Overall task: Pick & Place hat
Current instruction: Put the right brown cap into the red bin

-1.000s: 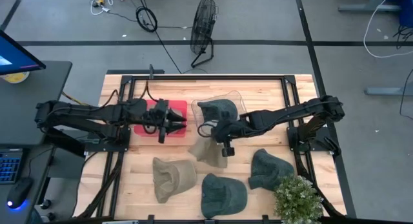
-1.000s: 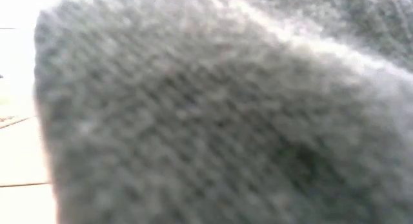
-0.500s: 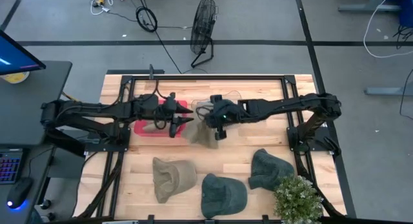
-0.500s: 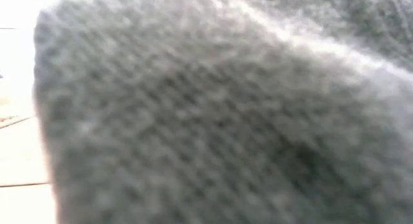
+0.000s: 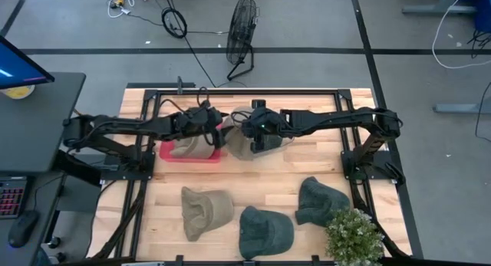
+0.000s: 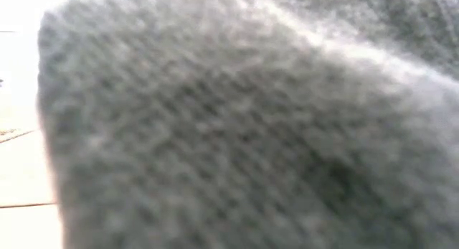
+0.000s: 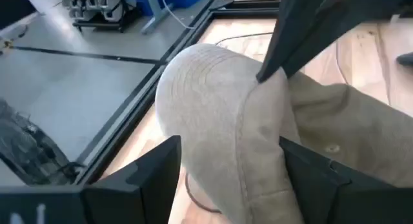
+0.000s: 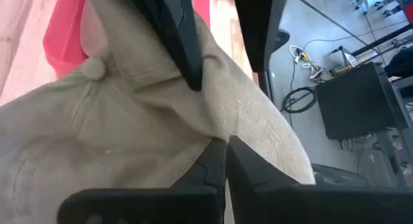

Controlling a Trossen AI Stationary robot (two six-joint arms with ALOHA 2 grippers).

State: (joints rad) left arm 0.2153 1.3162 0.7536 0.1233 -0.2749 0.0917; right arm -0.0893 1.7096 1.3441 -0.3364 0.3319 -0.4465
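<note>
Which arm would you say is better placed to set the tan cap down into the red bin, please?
Probably the left. The left gripper is open around the tan cap at the red bin's edge. The right gripper pinches the cap's brim beside the bin, so the left likely needs to grip it before letting go.

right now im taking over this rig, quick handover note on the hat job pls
Left gripper: over the red tray, fingers open around the tan cap.
Right gripper: shut on the same cap's brim, beside the tray.
Done: cap lifted and brought to the tray, partly over it.
Left: release it into the tray; another tan hat and two green hats wait at the table's front.
</note>
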